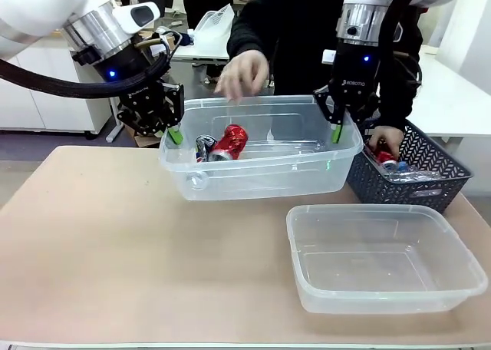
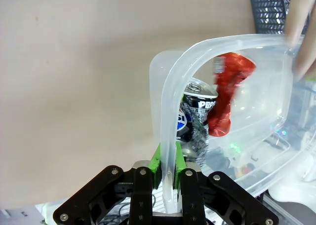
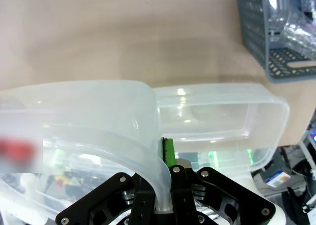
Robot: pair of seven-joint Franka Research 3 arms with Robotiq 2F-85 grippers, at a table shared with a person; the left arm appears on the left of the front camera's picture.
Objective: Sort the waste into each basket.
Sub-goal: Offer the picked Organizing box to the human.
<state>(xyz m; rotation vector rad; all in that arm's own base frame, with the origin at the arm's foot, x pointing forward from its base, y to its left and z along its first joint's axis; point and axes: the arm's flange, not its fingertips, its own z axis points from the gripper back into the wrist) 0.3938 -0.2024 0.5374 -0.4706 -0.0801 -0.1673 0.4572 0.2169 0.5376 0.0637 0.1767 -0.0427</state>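
Left gripper [image 1: 174, 132]: clamped on the 9 o'clock rim of the far clear tub [image 1: 261, 177].
Right gripper [image 1: 336, 127]: pinching the same tub's 3 o'clock rim.
Cans: crushed red can [image 1: 231, 141] and silver can [image 1: 205, 147] lie touching inside, toward 9 o'clock.
Second tub [image 1: 383, 262]: on the surface [image 1: 115, 250], at 5 o'clock of the held tub.
Dark basket [image 1: 430, 189]: at 3 o'clock, a person's hand [image 1: 388, 140] inside it.
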